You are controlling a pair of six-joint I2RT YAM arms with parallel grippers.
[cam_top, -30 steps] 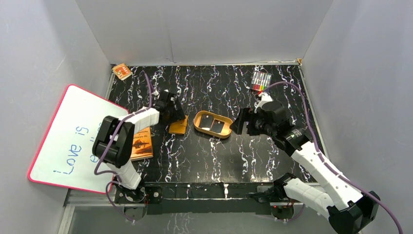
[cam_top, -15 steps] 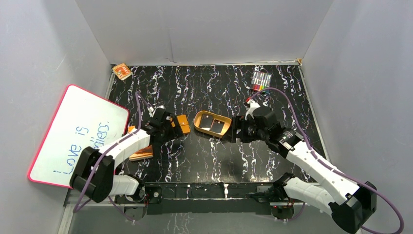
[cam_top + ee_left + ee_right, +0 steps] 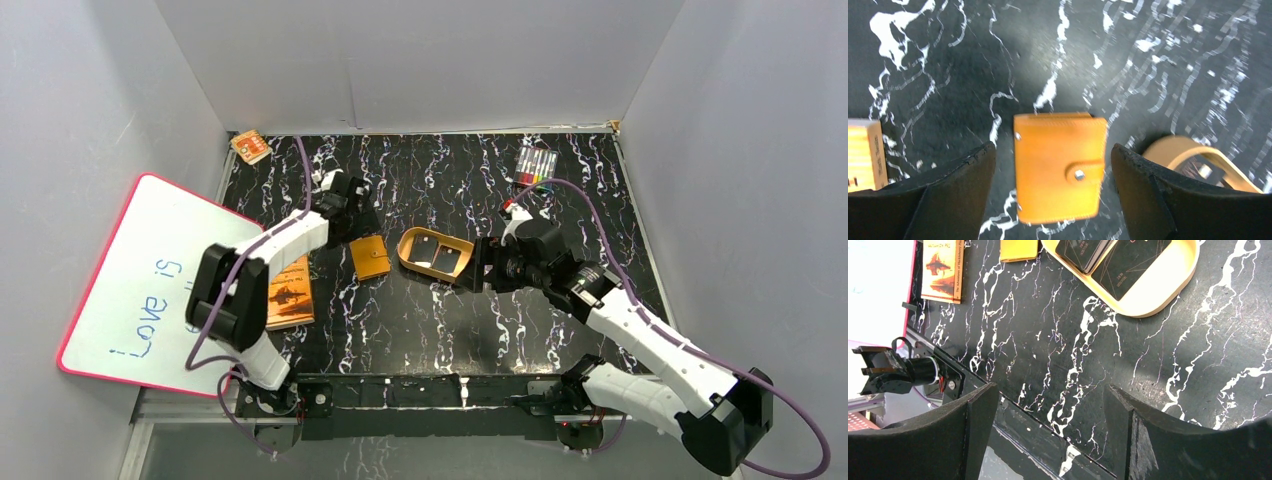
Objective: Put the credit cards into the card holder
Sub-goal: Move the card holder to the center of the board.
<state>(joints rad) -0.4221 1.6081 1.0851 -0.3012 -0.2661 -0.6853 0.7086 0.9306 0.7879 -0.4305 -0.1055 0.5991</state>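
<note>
A black, white-veined marble-look table (image 3: 440,320) carries everything, with a pink-edged whiteboard (image 3: 130,290) leaning at its left side. The left gripper (image 3: 1052,149) hangs above the table with its fingers spread wide and nothing pinched. The right gripper (image 3: 1050,389) is likewise spread and bare, raised and just beside the right end of the tray. An orange printed booklet (image 3: 288,292) lies flat near the whiteboard. To its right sits a tan oval tray (image 3: 402,250). Between the two, just left of the tray, the small orange-brown leather card holder (image 3: 1058,167) lies closed with its tab snapped. The thin black credit cards (image 3: 1133,262) lie inside the tray.
</note>
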